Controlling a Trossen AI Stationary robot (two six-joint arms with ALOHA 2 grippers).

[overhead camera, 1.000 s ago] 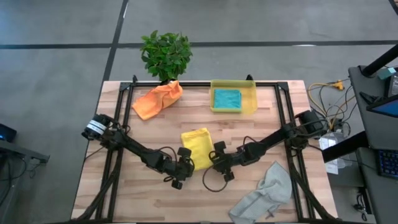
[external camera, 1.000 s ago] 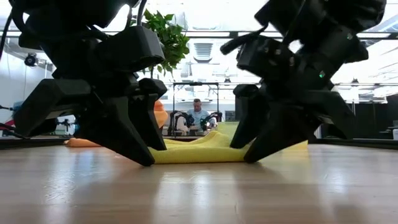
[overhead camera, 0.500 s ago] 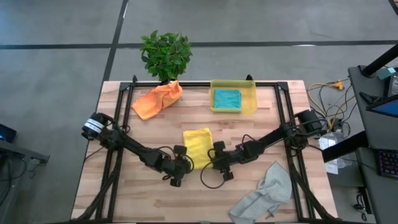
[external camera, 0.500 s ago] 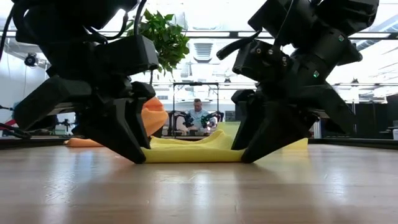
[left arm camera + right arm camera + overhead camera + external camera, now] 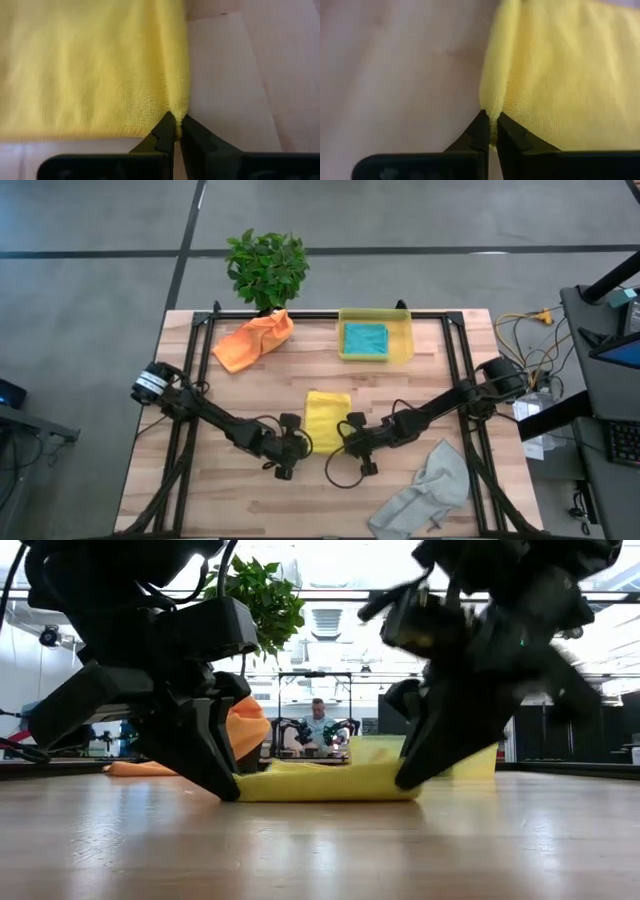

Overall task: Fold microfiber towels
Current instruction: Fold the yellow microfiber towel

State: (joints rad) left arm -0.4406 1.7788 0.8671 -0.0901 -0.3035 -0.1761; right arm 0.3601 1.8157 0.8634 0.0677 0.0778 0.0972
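Wooden tabletop [image 5: 260, 395] carried your yellow towel [image 5: 326, 420] at its middle, folded small. Your left gripper [image 5: 300, 445] and right gripper [image 5: 347, 442] each pinched a near corner, fingertips [image 5: 166, 131] closed on only a sliver of hem, so a hard lift could slip it free. Both arms reached low, angled inward.

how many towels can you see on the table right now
4: an orange towel by the plant, a teal towel inside the yellow bin, a yellow towel mid-table, a grey towel at the near right corner.
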